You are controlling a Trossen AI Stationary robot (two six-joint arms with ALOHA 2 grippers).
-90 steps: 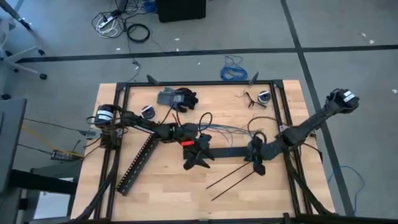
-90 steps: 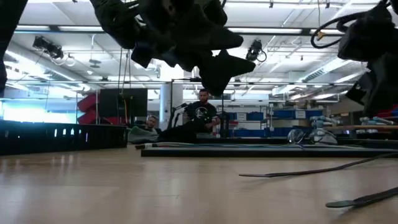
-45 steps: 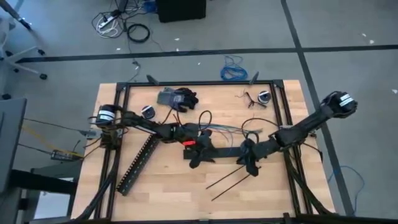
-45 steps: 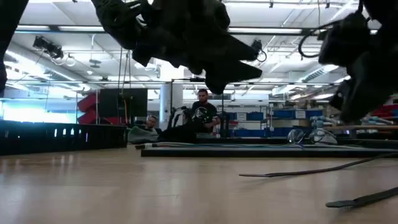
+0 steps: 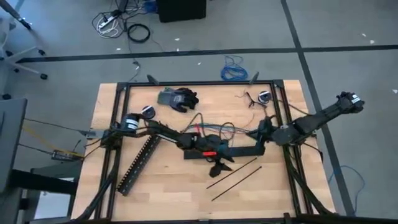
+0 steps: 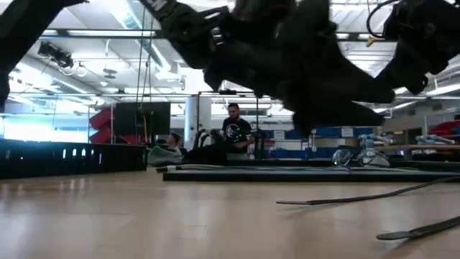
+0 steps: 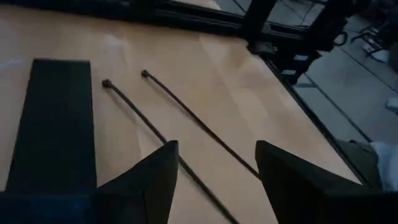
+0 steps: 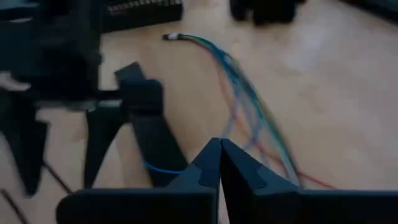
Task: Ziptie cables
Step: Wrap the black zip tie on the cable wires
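Observation:
The cables [image 5: 214, 129] [image 8: 245, 102], thin blue, green and grey wires, lie spread on the wooden table behind the middle. Two thin black zipties [image 5: 233, 173] [image 7: 193, 118] lie side by side on the table toward its near right. My left gripper [image 5: 219, 167] [image 7: 216, 149] hangs open just above the zipties' left ends, and both strips run on past its fingers. My right gripper [image 5: 259, 132] [image 8: 219, 144] is shut and hovers at the right end of the cables, pointing along them. It has nothing between its fingers that I can see.
A wide flat black bar [image 5: 236, 151] [image 7: 56, 124] lies between the cables and the zipties. A long slotted black duct [image 5: 138, 163] lies slanted at the left and a dark glove [image 5: 178, 98] at the far edge. A black frame [image 5: 199, 83] rims the table. People sit in the room beyond [image 6: 233, 133].
My left gripper has moved toward the table's right and near edge, over the flat bar to the zipties. My right gripper first slid a little left near the zipties, then drew back toward the far right to the cables' right end.

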